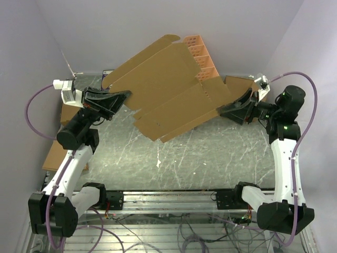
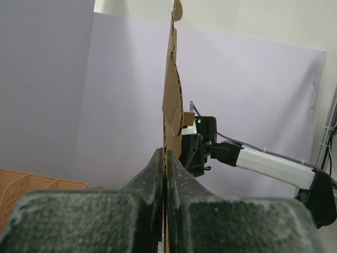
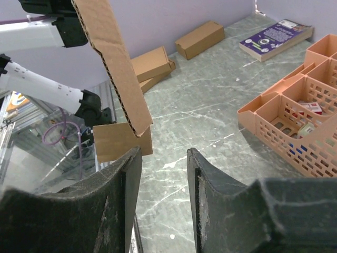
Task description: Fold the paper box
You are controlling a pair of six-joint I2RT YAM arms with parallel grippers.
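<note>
At the bottom edge of the overhead view, closest to the lens, the arm bases point(image 1: 52, 211) are seen bolted to a metal rail point(image 1: 168, 197), with loose wiring bunched beneath it. At far left the room is closed by a pale lilac wall point(image 1: 31, 52), and a purple cable point(image 1: 30, 113) is looped in front of it. By that wall, flat cardboard boxes point(image 1: 55, 153) are laid at the left edge of the table point(image 1: 210, 158), a dark grey-green surface veined with white like marble.

The left gripper point(image 1: 125, 98) is clenched on the left edge of the paper box point(image 1: 168, 89). In its wrist view the sheet is seen edge-on, pinched between the fingers point(image 2: 152, 174). The paper box is held as an open sheet in the air over the upper middle of the table. Behind it, at top centre, an orange lattice rack point(image 1: 200, 52) is partly covered.

Further right, the right gripper point(image 1: 231, 109) is set at the sheet's right edge. Its jaws are parted and nothing is gripped between them. A cardboard corner hangs just above one finger point(image 3: 118, 179). Another lilac wall is seen at far right.
</note>
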